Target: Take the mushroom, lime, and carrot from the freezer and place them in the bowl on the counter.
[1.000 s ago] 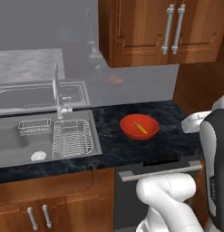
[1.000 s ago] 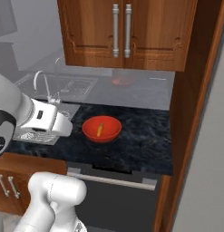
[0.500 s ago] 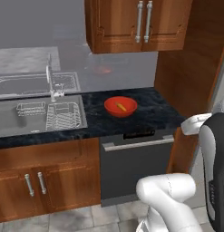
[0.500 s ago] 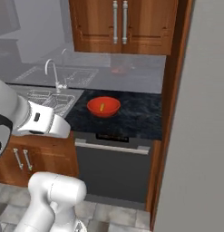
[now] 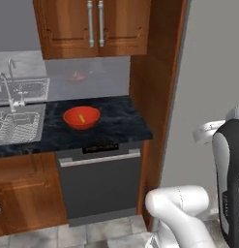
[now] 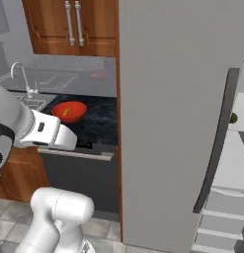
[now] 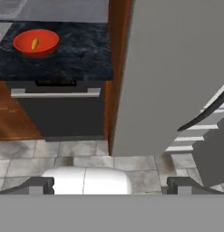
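Far beyond the open tool [image 7: 109, 186], carrot [image 7: 35, 44] lies in bowl [image 7: 36, 42].

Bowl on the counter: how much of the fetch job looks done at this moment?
Done: the carrot already lies in the red bowl on the counter. In hand: nothing; the gripper is open and empty, facing the floor by the freezer, whose door stands ajar. Left: the lime, a small green spot on an inner shelf, and the mushroom, which I cannot make out.
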